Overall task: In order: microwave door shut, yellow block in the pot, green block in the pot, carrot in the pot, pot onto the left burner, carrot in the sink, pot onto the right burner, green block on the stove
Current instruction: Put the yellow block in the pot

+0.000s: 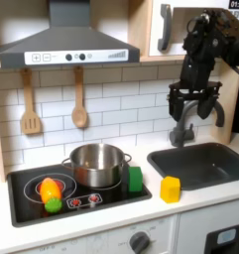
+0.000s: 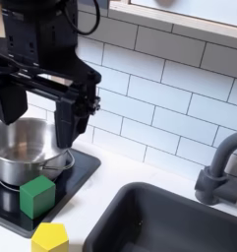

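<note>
White subway tiles are backing a toy kitchen counter where the gripper [image 1: 195, 116] is hanging wide open and empty above the sink [image 1: 202, 162], well clear of everything. On the stove [image 1: 22, 207] the pot [image 1: 96, 164] is sitting on the first exterior view's right burner, the carrot [image 1: 51, 191] is lying on the other burner, the green block [image 1: 135, 180] is standing just beside the pot, and the yellow block [image 1: 170, 189] is resting on the counter between stove and sink.

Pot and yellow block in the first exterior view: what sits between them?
The green block stands between the pot and the yellow block, at the stove's right edge in the first exterior view.
</note>
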Available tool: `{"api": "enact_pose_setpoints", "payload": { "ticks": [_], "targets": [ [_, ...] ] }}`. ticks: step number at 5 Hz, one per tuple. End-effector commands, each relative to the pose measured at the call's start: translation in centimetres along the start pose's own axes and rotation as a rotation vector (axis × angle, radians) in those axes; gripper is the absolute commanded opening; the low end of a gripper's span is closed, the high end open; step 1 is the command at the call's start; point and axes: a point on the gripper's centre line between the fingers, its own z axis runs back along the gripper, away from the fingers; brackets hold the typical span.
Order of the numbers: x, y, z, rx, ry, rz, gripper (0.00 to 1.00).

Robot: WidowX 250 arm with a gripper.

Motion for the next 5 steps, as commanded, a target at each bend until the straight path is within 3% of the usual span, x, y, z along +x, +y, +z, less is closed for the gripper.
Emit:
{"api": "enact_pose_setpoints", "payload": {
  "ticks": [1, 2, 5],
  "targets": [
    [0.0, 0.0, 0.0, -0.001, 0.0, 0.0, 1.0],
    [-1.1, 0.0, -2.3, -0.016, 0.014, 0.0, 1.0],
    [-1.4, 0.1, -5.0, -0.01, 0.038, 0.006, 1.0]
  ]
}}
